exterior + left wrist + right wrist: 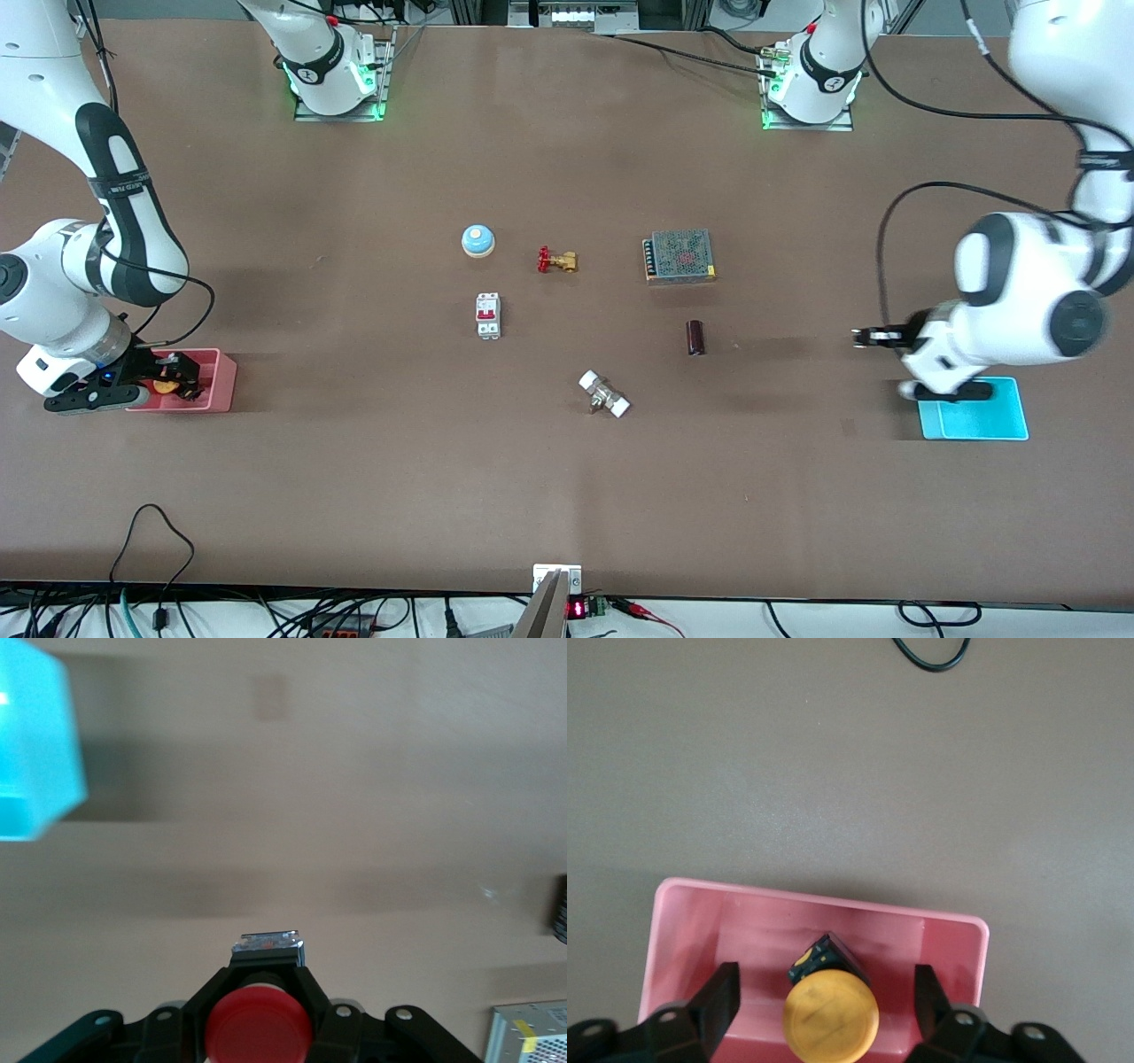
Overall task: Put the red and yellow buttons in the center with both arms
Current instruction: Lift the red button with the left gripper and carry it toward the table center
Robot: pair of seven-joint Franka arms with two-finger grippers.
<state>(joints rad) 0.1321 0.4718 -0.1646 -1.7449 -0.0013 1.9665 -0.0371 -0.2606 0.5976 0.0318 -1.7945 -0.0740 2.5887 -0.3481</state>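
Red button [258, 1026] clamped in left jaws [873, 337], lifted clear of teal tray [974, 419] at frame right, ready for carrying to centre. Yellow button [830, 1013] upright in pink bin [952, 943] at frame left, straddled by wide right jaws [828, 997], not yet gripped. Mid-worktop [567, 461] scattered with items but with room for both.

Both arms are glossy white with rounded joint housings and black bands at the joints. The right arm [97, 257] carries a black band with small white lettering, and a thin black cable loops from its wrist. The left arm [1028, 292] trails a similar black cable. Each base glows green on its metal plate. The fingers [725, 997] are matte black with screw holes.
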